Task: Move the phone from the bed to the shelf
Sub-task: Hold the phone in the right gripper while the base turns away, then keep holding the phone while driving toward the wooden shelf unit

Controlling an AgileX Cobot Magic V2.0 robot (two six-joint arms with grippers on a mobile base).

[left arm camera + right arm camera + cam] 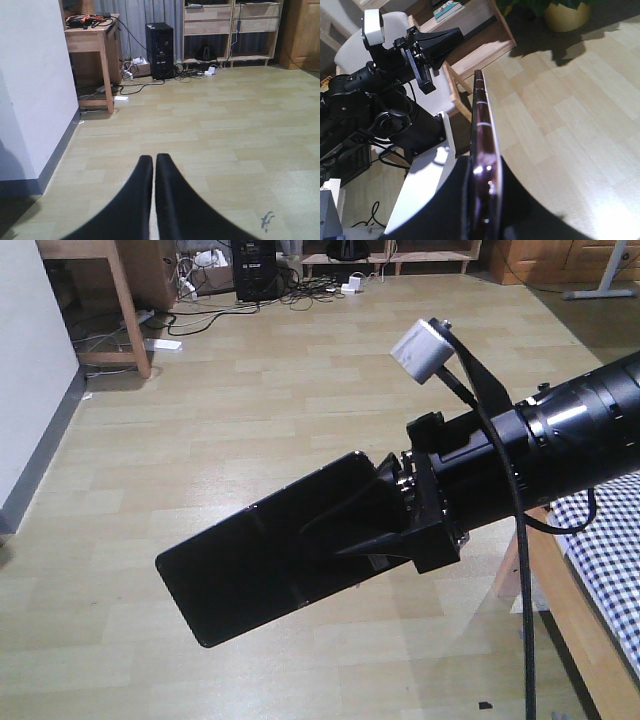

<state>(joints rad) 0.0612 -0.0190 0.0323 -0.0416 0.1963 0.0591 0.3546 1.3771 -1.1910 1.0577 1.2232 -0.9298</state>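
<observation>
Phone point(230, 580) clamped in right tool point(352, 530); left tool point(153, 159) closed, empty.

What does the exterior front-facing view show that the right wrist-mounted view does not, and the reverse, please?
Only the exterior view shows the phone by its broad black face, the checked bed at the lower right edge, and cables in the background. Only the right wrist view shows the left claw, shut and empty, a yellow pot, and the phone's pinkish rim edge-on. Both show the right claw shut on the phone, held in the air above the pale wood floor.
</observation>
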